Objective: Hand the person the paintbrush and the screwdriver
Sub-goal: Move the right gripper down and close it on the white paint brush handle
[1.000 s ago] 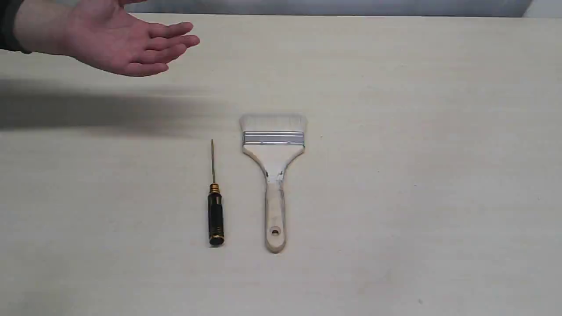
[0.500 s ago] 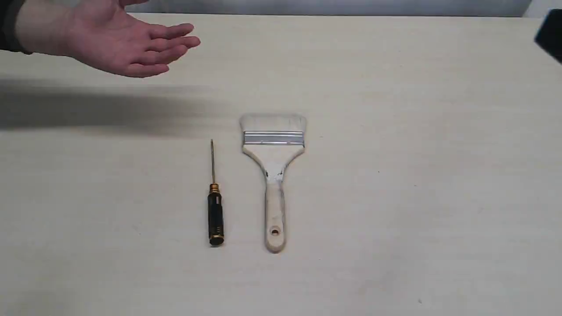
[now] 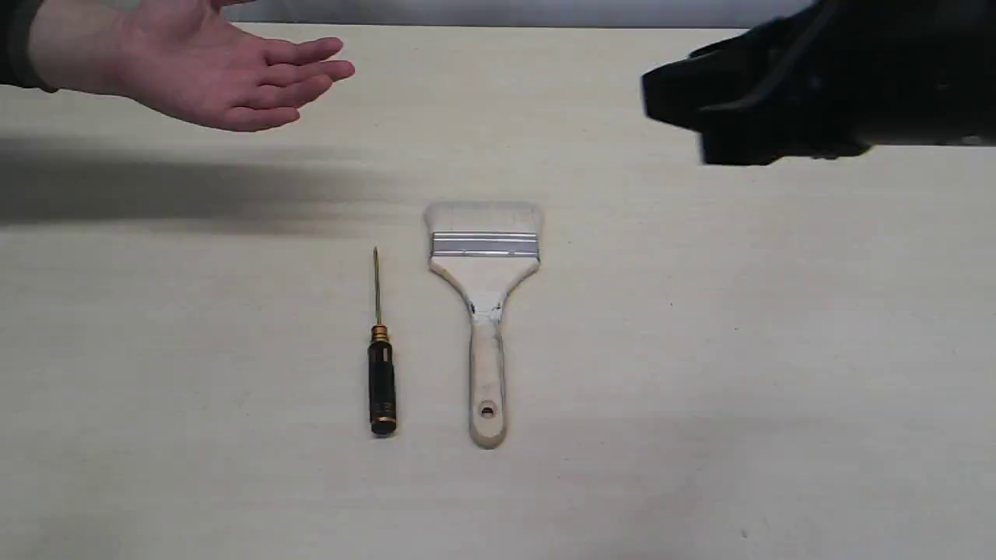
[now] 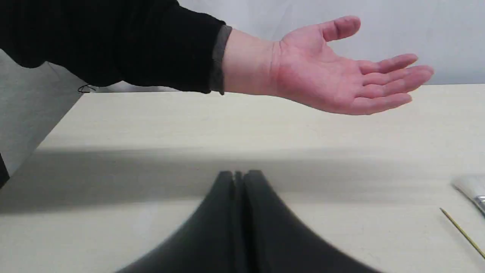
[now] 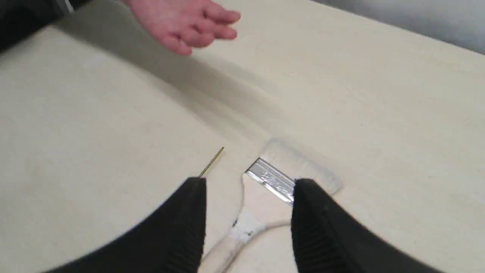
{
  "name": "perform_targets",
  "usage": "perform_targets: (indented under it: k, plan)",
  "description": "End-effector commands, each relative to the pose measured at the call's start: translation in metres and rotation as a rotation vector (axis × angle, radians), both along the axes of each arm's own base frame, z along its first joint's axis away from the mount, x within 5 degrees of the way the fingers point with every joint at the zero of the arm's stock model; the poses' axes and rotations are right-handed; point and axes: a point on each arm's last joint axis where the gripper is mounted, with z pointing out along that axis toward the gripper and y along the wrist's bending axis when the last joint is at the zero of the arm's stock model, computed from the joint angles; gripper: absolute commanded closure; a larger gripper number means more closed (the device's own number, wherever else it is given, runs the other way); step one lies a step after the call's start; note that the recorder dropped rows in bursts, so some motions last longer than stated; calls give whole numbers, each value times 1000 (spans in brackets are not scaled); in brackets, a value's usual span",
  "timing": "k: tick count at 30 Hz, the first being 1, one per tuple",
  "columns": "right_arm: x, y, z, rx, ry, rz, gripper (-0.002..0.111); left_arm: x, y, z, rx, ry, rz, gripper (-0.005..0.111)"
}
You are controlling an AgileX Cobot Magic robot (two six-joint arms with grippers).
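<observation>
The paintbrush lies flat mid-table, pale bristles toward the far side, handle hole toward the near edge. Just left of it lies the slim screwdriver, black handle near, brassy shaft pointing away. The person's open palm hovers over the far left of the table. My right gripper hangs blurred at the upper right, above and right of the brush; in its wrist view it is open, fingers framing the paintbrush below. My left gripper is shut and empty, below the person's hand.
A pale wooden table carries everything. The hand's dark shadow falls across the left far side. A grey wall runs behind the far table edge.
My right arm has swept in from the upper right edge toward the middle, over the table. Brush, screwdriver and the person's hand have stayed put.
</observation>
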Motion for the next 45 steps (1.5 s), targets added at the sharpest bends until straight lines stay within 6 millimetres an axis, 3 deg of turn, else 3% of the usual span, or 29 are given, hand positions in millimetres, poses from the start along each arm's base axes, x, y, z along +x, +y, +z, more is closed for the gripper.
perform_targets:
  k: [1, 9, 14, 23, 32, 35, 40, 45]
  plan:
    - [11, 35, -11, -133, -28, 31, 68, 0, 0, 0, -5, -6, -6, 107]
    - [53, 89, -57, -392, 184, -82, 68, 0, 0, 0, -5, -6, -6, 107]
    - [77, 112, -97, -420, 298, -91, 68, 0, 0, 0, -3, -9, -6, 107]
    - [89, 142, -150, -495, 417, -63, 68, 0, 0, 0, -3, -7, -5, 107]
    - [93, 146, -175, -546, 484, -115, 68, 0, 0, 0, -3, -7, -5, 107]
    - [93, 146, -176, -543, 490, -123, 66, 0, 0, 0, -3, -7, -5, 107]
    - [91, 147, -176, -530, 513, -151, 51, 0, 0, 0, -3, -7, -5, 107]
    - [92, 147, -176, -499, 531, -197, 53, 0, 0, 0, -5, -4, -5, 107]
